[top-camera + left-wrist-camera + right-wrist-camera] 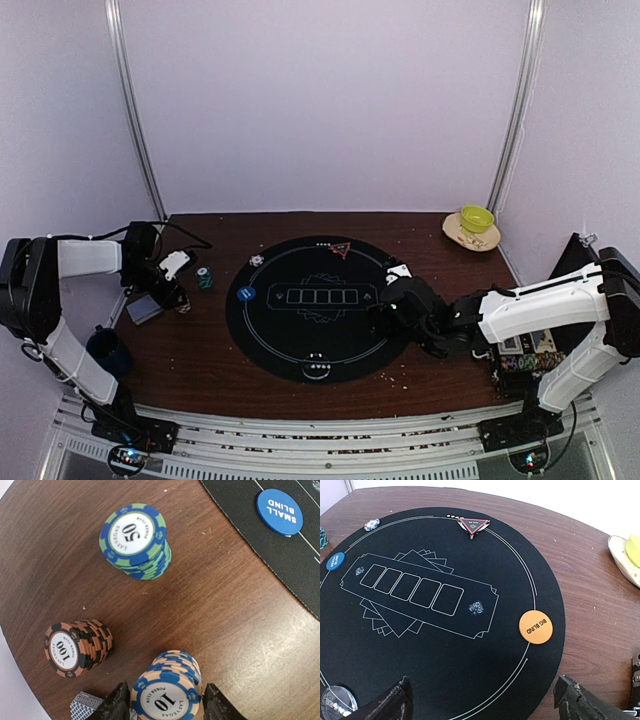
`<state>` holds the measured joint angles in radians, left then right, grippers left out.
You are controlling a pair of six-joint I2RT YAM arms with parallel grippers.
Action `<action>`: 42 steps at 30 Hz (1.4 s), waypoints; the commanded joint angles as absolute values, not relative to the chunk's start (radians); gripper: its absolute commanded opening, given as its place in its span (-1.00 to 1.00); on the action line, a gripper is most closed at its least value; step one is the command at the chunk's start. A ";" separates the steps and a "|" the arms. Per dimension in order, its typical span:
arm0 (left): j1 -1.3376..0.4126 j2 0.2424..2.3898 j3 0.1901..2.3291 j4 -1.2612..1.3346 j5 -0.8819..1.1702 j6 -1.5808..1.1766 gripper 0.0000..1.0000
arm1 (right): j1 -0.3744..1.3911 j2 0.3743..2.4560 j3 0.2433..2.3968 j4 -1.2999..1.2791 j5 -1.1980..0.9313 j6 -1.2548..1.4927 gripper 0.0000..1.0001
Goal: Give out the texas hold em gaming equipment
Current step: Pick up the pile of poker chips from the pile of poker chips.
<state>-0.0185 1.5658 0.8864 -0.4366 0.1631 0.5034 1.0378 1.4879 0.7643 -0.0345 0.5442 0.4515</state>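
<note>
Since the slick stack of blue-and-cream "10" poker chips [172, 677] on the brown wooden table [225, 605] may topple, the left gripper [166, 707], parted astride it, should pinch low. Beyond, the right gripper [485, 705] hangs wide open, empty, over the round black mat [445, 655].

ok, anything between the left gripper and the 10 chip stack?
Nothing visible. The left gripper has a finger on each side of the 10 stack. The 100 stack and the cards lie outside the fingers, not in between.
</note>
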 commanded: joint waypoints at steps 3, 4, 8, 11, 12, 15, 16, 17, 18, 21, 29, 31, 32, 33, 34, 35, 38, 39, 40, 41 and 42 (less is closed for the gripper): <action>-0.007 1.562 0.898 -0.407 0.170 0.503 -0.04 | 1.048 1.502 0.792 -0.051 0.578 0.450 1.00; -0.007 1.562 0.898 -0.407 0.172 0.504 -0.06 | 1.048 1.503 0.792 -0.051 0.578 0.450 1.00; -0.006 1.556 0.900 -0.407 0.169 0.503 -0.15 | 1.048 1.502 0.792 -0.052 0.581 0.450 1.00; -0.007 1.550 0.900 -0.408 0.167 0.500 -0.20 | 1.049 1.502 0.794 -0.052 0.581 0.450 1.00; -0.007 1.547 0.900 -0.408 0.166 0.501 -0.22 | 1.049 1.502 0.794 -0.052 0.581 0.450 1.00; -0.006 1.541 0.900 -0.409 0.161 0.499 -0.26 | 1.049 1.502 0.794 -0.052 0.583 0.450 1.00; -0.007 1.537 0.900 -0.409 0.159 0.499 -0.27 | 1.049 1.502 0.794 -0.053 0.583 0.450 1.00; -0.005 1.533 0.901 -0.412 0.159 0.498 -0.27 | 1.051 1.503 0.795 -0.054 0.583 0.449 1.00; -0.006 1.528 0.900 -0.414 0.159 0.497 -0.28 | 1.051 1.503 0.794 -0.054 0.583 0.449 1.00; -0.007 1.504 0.905 -0.426 0.166 0.498 -0.29 | 1.051 1.505 0.796 -0.054 0.585 0.450 1.00; -0.008 1.428 0.903 -0.459 0.185 0.501 -0.35 | 1.052 1.509 0.797 -0.054 0.588 0.449 1.00; -0.009 1.415 0.903 -0.471 0.199 0.504 -0.37 | 1.051 1.511 0.798 -0.054 0.589 0.449 1.00; -0.009 1.408 0.903 -0.474 0.207 0.505 -0.37 | 1.052 1.512 0.798 -0.054 0.591 0.449 1.00; -0.012 1.401 0.902 -0.476 0.211 0.506 -0.36 | 1.053 1.511 0.798 -0.054 0.592 0.450 1.00; -0.019 1.395 0.901 -0.480 0.213 0.505 -0.36 | 1.052 1.511 0.798 -0.054 0.592 0.449 1.00; -0.027 1.390 0.899 -0.482 0.216 0.505 -0.36 | 1.052 1.511 0.799 -0.054 0.592 0.448 1.00; -0.073 1.371 0.892 -0.490 0.218 0.505 -0.37 | 1.053 1.512 0.799 -0.053 0.596 0.448 1.00; -0.099 1.367 0.889 -0.491 0.215 0.501 -0.37 | 1.052 1.512 0.798 -0.054 0.597 0.447 1.00; -0.128 1.361 0.885 -0.494 0.209 0.497 -0.37 | 1.053 1.510 0.798 -0.054 0.599 0.446 1.00; -0.167 1.356 0.878 -0.495 0.204 0.495 -0.37 | 1.052 1.509 0.798 -0.054 0.602 0.444 1.00; -0.206 1.350 0.872 -0.495 0.199 0.491 -0.36 | 1.053 1.506 0.797 -0.053 0.608 0.444 1.00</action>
